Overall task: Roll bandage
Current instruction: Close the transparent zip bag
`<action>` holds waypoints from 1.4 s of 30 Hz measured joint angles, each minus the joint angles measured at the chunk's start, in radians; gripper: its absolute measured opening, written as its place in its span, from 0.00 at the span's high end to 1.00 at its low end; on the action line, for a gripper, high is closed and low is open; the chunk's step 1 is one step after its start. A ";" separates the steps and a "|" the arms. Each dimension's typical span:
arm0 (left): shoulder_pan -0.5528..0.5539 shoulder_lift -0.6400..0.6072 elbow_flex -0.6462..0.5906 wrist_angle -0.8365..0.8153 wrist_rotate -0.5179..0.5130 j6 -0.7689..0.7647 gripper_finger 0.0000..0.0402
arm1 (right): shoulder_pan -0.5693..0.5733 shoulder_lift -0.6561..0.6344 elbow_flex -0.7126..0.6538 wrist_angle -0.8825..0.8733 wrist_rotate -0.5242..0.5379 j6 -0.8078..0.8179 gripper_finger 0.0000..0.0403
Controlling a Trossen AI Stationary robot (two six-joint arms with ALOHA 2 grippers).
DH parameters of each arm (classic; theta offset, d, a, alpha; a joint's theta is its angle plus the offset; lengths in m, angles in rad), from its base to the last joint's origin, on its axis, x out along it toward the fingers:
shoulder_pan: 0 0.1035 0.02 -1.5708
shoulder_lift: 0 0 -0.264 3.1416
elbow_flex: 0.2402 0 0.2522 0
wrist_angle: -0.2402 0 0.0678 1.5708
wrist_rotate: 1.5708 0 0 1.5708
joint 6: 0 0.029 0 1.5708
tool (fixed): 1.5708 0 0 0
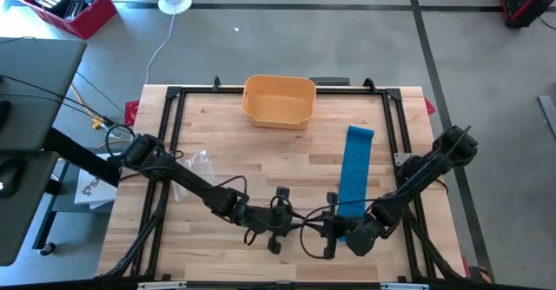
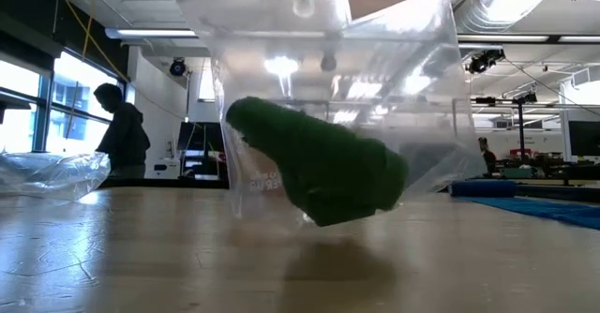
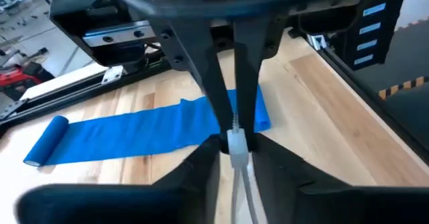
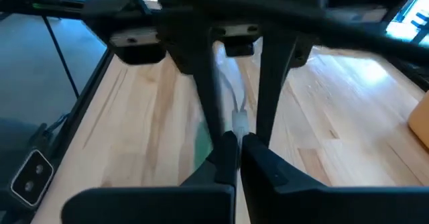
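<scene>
Bag: clear plastic bag (image 2: 328,116) with green roll (image 2: 319,172) inside, centre frame, low view.
Left gripper (image 1: 276,229): lower centre, finger state unclear.
Right gripper (image 1: 331,229): lower centre, clenched on bag edge.
Bandage: blue bandage (image 1: 354,170) flat, right of centre.

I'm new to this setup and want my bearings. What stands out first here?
A blue bandage lies unrolled on the table's right half. At the near edge both grippers, left and right, pinch a clear plastic bag holding a green roll. An orange bin sits at the far edge.

Grey floor (image 1: 486,56), red crate (image 1: 68,5), bright windows (image 2: 37,102), ceiling ducts (image 2: 506,8)
</scene>
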 joint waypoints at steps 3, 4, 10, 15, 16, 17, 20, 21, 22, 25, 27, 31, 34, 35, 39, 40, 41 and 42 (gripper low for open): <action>-0.010 0.000 0.000 0.003 -0.001 0.019 0.95 | 0.010 0.000 0.000 0.013 0.000 -0.009 1.00; -0.011 0.000 0.000 0.003 -0.001 0.020 0.97 | 0.013 0.000 0.000 0.016 0.000 -0.010 1.00; -0.019 0.000 0.000 0.000 -0.030 0.020 0.97 | 0.028 0.000 0.001 0.007 0.009 0.011 1.00; -0.021 0.000 0.000 -0.016 -0.040 0.001 0.97 | 0.028 0.000 0.001 -0.004 0.008 0.026 1.00; -0.022 0.000 0.000 -0.019 -0.040 -0.010 0.97 | 0.028 0.000 0.001 -0.006 0.006 0.025 1.00; -0.023 0.000 0.000 -0.026 -0.043 -0.016 0.96 | 0.029 0.000 0.001 -0.011 -0.001 0.025 1.00; -0.024 -0.001 -0.001 -0.025 -0.010 -0.017 0.94 | 0.032 0.000 0.001 -0.018 -0.008 0.024 1.00; -0.024 -0.001 -0.001 -0.019 -0.003 -0.017 0.92 | 0.032 0.000 0.001 -0.018 -0.009 0.024 1.00; -0.024 -0.001 -0.001 -0.017 0.003 -0.018 0.91 | 0.032 0.000 0.001 -0.019 -0.011 0.024 1.00; -0.024 -0.001 -0.001 -0.010 0.009 -0.026 0.87 | 0.031 0.000 0.001 -0.021 -0.012 0.025 1.00; -0.024 -0.001 -0.001 -0.001 0.011 -0.029 0.85 | 0.031 0.000 0.001 -0.021 -0.011 0.025 1.00; -0.024 -0.001 -0.001 0.004 0.011 -0.041 0.85 | 0.031 0.000 0.001 -0.020 -0.012 0.016 1.00; -0.024 -0.001 -0.002 0.022 0.011 -0.042 0.87 | 0.031 0.000 0.001 -0.014 -0.016 -0.005 1.00; -0.022 -0.001 -0.002 0.028 0.011 -0.043 0.87 | 0.031 0.000 0.001 -0.010 -0.018 -0.008 1.00; -0.019 0.004 -0.001 0.039 0.017 -0.060 0.90 | 0.030 0.000 0.000 -0.006 -0.025 -0.028 1.00; -0.018 0.009 -0.001 0.041 0.023 -0.063 0.90 | 0.030 0.000 0.000 -0.008 -0.035 -0.028 1.00; -0.017 0.014 0.000 0.042 0.025 -0.067 0.91 | 0.030 0.000 0.000 -0.010 -0.048 -0.028 1.00; -0.018 0.019 0.000 0.044 0.025 -0.067 0.92 | 0.030 0.001 0.000 -0.010 -0.062 -0.028 1.00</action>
